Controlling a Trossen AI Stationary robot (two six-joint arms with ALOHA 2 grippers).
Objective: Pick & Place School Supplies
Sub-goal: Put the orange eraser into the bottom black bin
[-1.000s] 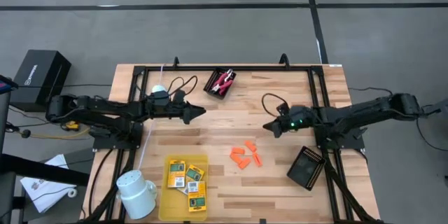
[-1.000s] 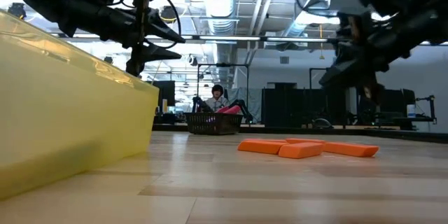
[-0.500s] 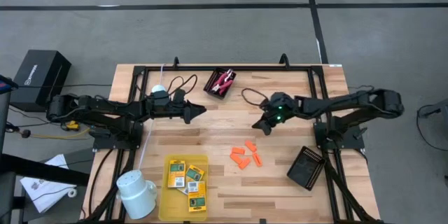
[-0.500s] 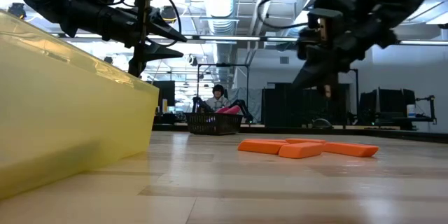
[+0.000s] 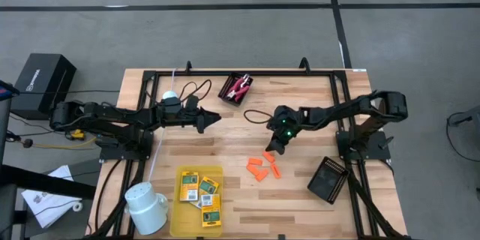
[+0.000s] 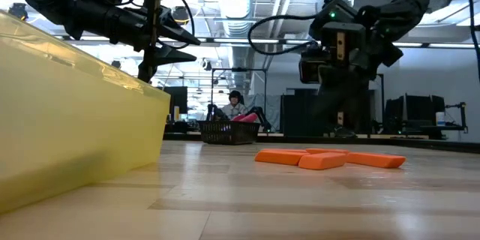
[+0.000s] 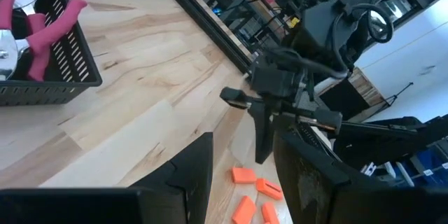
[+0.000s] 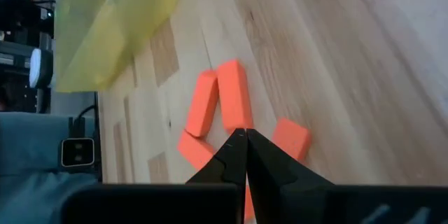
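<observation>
Orange pieces point(image 5: 262, 168) lie loose on the counter point(image 5: 300, 105) just below the right tool point(image 5: 272, 150), whose fingers are together and empty, so it should part them before descending squarely over one piece.

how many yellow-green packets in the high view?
3, all in the yellow tray at the table's front left: packets and. More may be hidden underneath.

Orange pieces point(image 5: 262, 168) mid-table; packets point(image 5: 199, 190) in yellow tray point(image 5: 180, 210); pliers point(image 5: 239, 86) basketed.
</observation>
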